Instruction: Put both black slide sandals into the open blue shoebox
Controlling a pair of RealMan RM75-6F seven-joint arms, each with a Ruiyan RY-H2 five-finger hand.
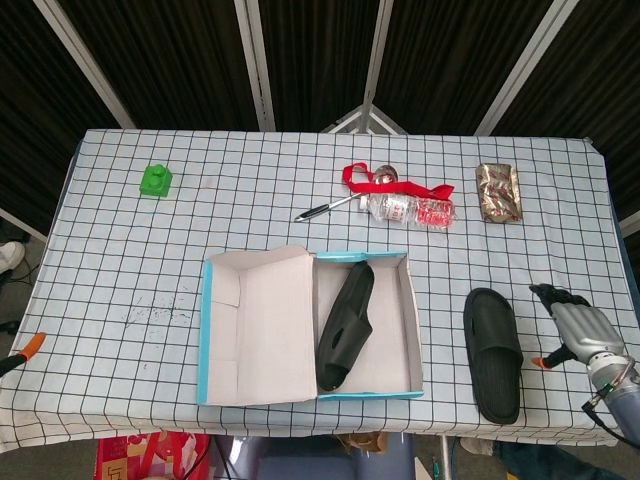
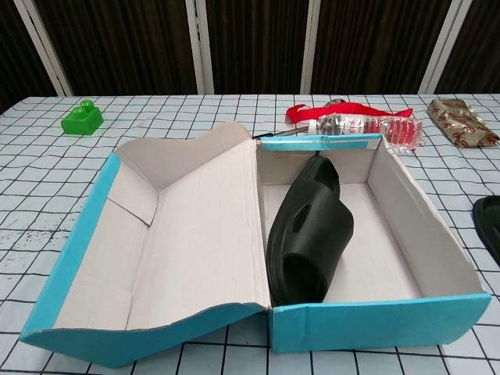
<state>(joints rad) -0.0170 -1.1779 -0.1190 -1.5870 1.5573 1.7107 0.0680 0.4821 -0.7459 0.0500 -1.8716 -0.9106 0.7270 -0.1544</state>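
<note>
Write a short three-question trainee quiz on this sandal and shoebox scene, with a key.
1. True or false: both sandals are in the shoebox.
2. Where does the outside sandal lie? A) on the lid B) right of the box C) by the green block
3. Fill in: the right hand holds ____.

Key: 1 false, one sandal is inside; 2 B; 3 nothing.

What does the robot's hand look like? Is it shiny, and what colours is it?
Only the right hand shows fully, in the head view. It has a silvery-grey back, black fingers and a bright orange tip on the thumb. Below it sits a round metal wrist ring with thin dark cables, then a smooth blue-grey arm. Only an orange-tipped finger of the left hand is visible.
</note>
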